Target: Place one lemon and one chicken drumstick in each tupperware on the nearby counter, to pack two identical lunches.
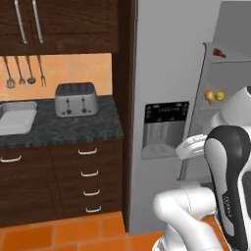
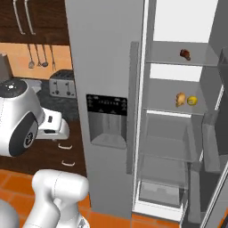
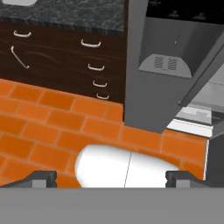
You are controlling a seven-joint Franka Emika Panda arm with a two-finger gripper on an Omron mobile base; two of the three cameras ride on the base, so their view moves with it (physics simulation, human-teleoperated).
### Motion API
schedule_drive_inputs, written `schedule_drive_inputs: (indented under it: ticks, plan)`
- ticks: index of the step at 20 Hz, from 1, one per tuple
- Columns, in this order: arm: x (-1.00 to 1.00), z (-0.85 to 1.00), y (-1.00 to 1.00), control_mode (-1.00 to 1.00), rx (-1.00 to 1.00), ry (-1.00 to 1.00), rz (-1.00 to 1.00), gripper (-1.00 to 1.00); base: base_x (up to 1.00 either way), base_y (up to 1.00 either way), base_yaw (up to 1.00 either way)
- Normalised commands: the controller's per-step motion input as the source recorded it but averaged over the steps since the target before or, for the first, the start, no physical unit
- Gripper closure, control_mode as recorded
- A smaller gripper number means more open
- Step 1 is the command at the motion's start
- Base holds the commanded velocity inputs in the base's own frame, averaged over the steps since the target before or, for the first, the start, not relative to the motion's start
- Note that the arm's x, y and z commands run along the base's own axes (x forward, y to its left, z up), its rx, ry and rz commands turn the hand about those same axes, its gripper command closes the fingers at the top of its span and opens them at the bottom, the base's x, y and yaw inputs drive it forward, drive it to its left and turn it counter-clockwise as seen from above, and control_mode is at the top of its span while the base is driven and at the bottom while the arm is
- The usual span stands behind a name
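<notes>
My pincer [image 3: 111,177] gapes wide, holding nothing, over the floor. One tray [image 1: 15,117] lies on the surface [image 1: 73,126], its long axis running toward the toaster [image 1: 75,99].

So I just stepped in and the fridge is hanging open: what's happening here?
The arm is holding nothing: its pincer is open, aimed at the orange floor before the fridge. On the fridge's shelves sit a lemon beside a ginger root, with a drumstick higher up. One tupperware waits, apparently empty, on the counter near the toaster.
</notes>
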Motion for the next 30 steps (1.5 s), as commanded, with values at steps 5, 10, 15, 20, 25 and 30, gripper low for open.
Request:
schedule_drive_inputs:
  ticks: [5, 10, 15, 20, 25, 30]
  plan:
    - [0.0, 0.0, 0.0, 1.0, 0.0, 0.0, 0.0, -1.0, 0.01, -0.71, 0.03]
    - [0.0, 0.0, 0.0, 1.0, 0.0, 0.0, 0.0, -1.0, 0.18, -0.66, 0.0]
    - [0.0, 0.0, 0.0, 1.0, 0.0, 0.0, 0.0, -1.0, 0.36, -0.23, 0.01]
    - [0.0, 0.0, 0.0, 1.0, 0.0, 0.0, 0.0, -1.0, 0.52, -0.08, 0.0]
    - [0.0, 0.0, 0.0, 1.0, 0.0, 0.0, 0.0, -1.0, 0.03, -0.52, 0.0]
    - [0.0, 0.0, 0.0, 1.0, 0.0, 0.0, 0.0, -1.0, 0.2, -0.28, 0.0]
